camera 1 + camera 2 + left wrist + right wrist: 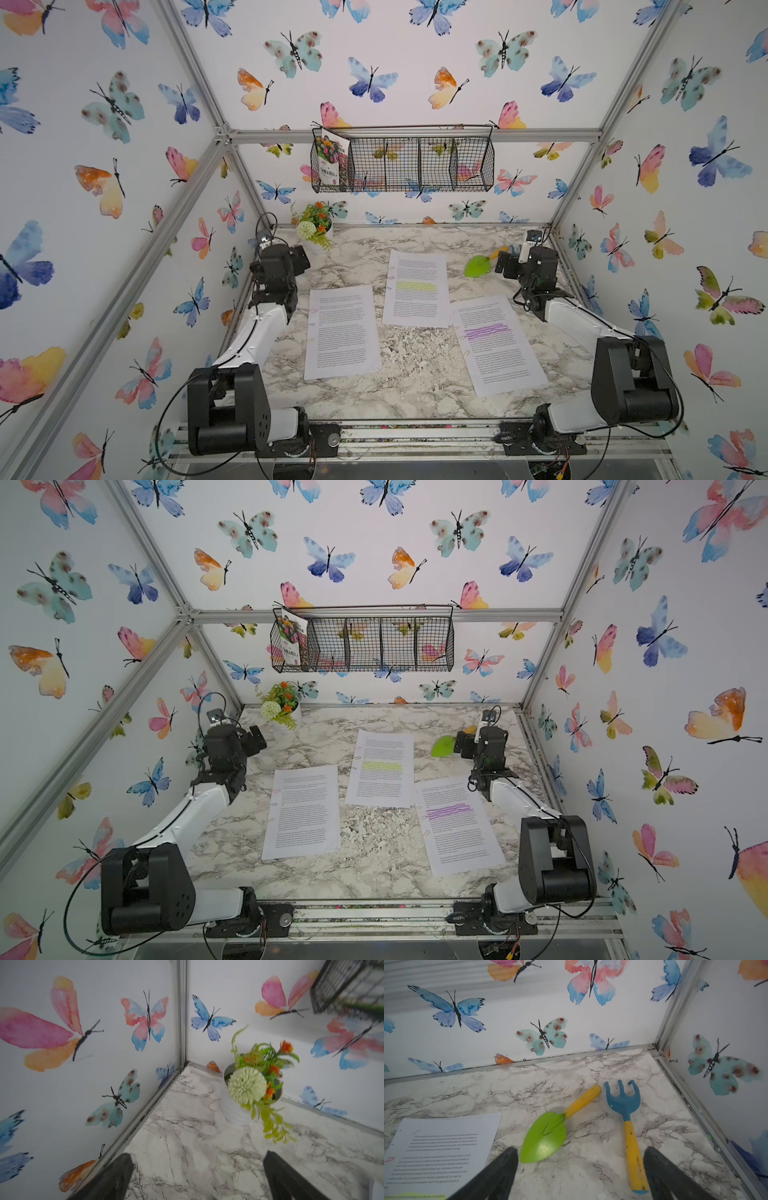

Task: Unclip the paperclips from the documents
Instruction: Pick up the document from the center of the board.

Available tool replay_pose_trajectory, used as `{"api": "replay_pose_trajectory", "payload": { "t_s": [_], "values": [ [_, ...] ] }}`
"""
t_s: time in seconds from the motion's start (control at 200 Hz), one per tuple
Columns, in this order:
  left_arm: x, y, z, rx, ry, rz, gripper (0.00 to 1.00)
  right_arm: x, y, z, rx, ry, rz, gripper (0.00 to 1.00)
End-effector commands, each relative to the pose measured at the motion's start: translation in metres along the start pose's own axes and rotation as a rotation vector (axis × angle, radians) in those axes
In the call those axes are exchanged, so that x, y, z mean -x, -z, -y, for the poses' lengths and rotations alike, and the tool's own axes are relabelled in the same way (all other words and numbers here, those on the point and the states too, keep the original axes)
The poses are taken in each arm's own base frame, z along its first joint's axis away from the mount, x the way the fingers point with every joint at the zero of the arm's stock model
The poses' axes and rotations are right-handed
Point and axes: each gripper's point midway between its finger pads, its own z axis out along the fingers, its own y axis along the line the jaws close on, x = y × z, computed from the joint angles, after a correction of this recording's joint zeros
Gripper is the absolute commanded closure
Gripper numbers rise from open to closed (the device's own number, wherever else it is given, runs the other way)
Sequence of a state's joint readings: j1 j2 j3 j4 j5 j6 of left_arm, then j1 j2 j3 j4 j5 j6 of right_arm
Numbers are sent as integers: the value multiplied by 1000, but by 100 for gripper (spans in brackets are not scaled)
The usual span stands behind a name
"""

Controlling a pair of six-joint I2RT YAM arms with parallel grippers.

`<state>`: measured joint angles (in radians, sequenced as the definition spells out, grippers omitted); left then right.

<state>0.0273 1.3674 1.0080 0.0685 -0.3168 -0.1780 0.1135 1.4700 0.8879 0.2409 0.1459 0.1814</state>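
Three white documents lie flat on the marble table in both top views: an unhighlighted one, one with yellow-green highlighting and one with purple highlighting. Tiny paperclips sit along their left edges. A pink paperclip shows in the right wrist view. My left gripper hangs open at the far left, facing the corner. My right gripper hangs open at the far right by the garden tools.
A white flower pot stands in the far left corner. A green trowel and a blue rake lie at the far right. A wire basket holding a seed packet hangs on the back wall.
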Motion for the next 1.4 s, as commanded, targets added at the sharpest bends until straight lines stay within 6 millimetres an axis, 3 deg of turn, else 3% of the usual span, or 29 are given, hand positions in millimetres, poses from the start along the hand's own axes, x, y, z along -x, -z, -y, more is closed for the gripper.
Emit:
{"api": "replay_pose_trajectory", "payload": {
  "t_s": [0.0, 0.15, 0.225, 0.29, 0.365, 0.531, 0.626, 0.686, 0.741, 0.961, 1.061, 1.246, 1.392],
  "values": [
    [-89, 17, 17, -122, -93, -512, 23, -63, 24, -1, -7, -46, -315, 2],
    [-114, 29, 82, -358, 0, -672, 24, -59, 32, -51, 143, -21, -356, 2],
    [-124, 34, 117, -417, -51, -686, 20, -68, 33, -80, 208, 15, -407, 2],
    [-137, 38, 150, -476, -107, -702, 8, -75, 35, -105, 274, 30, -442, 2],
    [-153, 42, 185, -538, -134, -768, 7, -85, 36, -125, 331, -1, -482, 3],
    [-188, 68, 263, -684, -210, -853, 8, -103, 35, -128, 335, -55, -547, 4],
    [-208, 81, 293, -727, -233, -890, 8, -115, 37, -125, 336, -24, -578, 4],
    [-215, 85, 303, -745, -206, -903, 8, -122, 39, -128, 361, -13, -608, 5],
    [-231, 76, 304, -721, -187, -923, 8, -127, 42, -134, 396, -21, -632, 5],
    [-206, 10, 296, -586, -170, -817, 6, -144, 40, -154, 499, -102, -688, 19],
    [-202, -10, 299, -559, -199, -798, 5, -147, 35, -158, 507, -103, -701, 20],
    [-230, -23, 310, -581, -176, -859, 5, -152, 25, -164, 519, -102, -723, 31],
    [-250, -21, 310, -590, -131, -910, 5, -157, 18, -167, 522, -110, -735, 43]
  ]
}}
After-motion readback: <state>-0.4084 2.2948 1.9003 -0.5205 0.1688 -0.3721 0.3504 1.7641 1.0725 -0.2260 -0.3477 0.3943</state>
